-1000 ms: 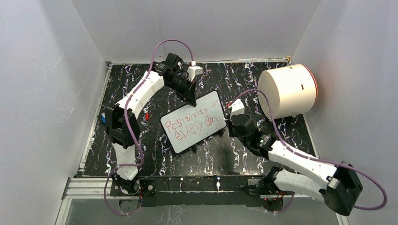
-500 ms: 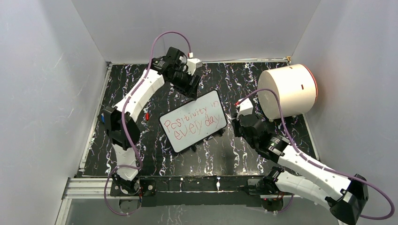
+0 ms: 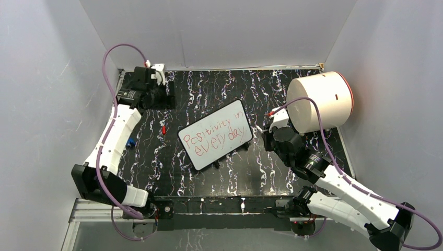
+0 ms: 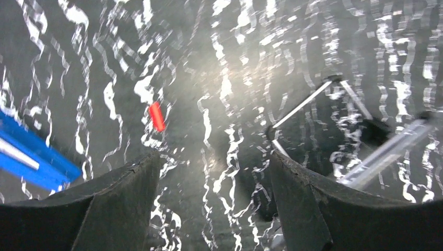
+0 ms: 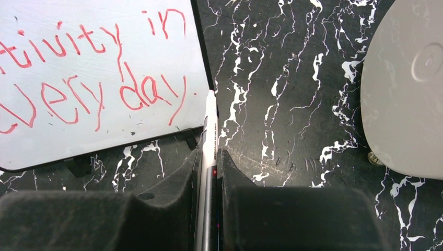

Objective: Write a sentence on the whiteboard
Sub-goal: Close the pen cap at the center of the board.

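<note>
The whiteboard (image 3: pixel 215 135) lies tilted in the middle of the black marbled table, and its near right corner shows in the right wrist view (image 5: pixel 94 78). The sentence (image 3: pixel 217 137) in red marker reads "Positivity in every day" on two lines (image 5: pixel 99 94). My right gripper (image 3: pixel 267 139) sits just right of the board, shut on a white-and-grey marker (image 5: pixel 210 130). The marker's tip points at the board's right edge, near a black foot. My left gripper (image 3: pixel 159 98) is at the back left, away from the board, open and empty (image 4: pixel 214 167).
A big white cylinder (image 3: pixel 319 102) lies on its side at the back right, close to my right arm (image 5: pixel 402 94). A small red cap (image 3: pixel 163 129) lies left of the board (image 4: pixel 156 116). A blue object (image 4: pixel 31 157) is near the left arm. Grey walls enclose the table.
My left gripper has left the board's far edge, opened, and swung to the back left corner. My right gripper with the marker has drawn slightly back to the right. The board stays put.
</note>
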